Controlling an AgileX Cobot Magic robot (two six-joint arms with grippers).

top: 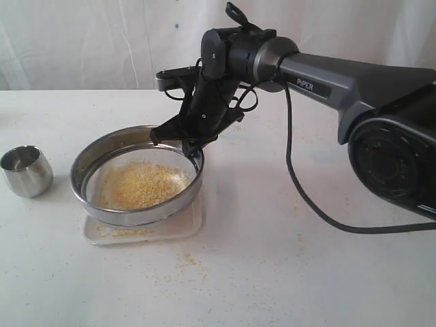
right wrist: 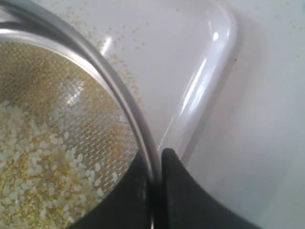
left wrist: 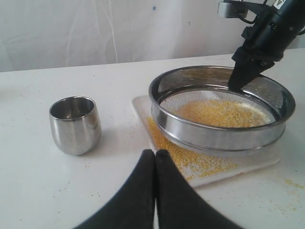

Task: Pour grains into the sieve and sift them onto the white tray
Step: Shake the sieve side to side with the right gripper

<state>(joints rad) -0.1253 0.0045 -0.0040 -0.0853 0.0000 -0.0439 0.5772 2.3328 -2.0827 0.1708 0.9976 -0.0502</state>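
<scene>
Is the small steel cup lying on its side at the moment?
No, the steel cup stands upright with its open mouth facing up.

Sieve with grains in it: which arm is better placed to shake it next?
Right: the right fingers pinch the sieve rim over the tray. The left fingers are shut, empty, apart from it.

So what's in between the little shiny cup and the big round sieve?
Bare table, then the edge of the white tray, sprinkled with grains, sticking out from under the sieve. The left wrist view shows it best.
</scene>
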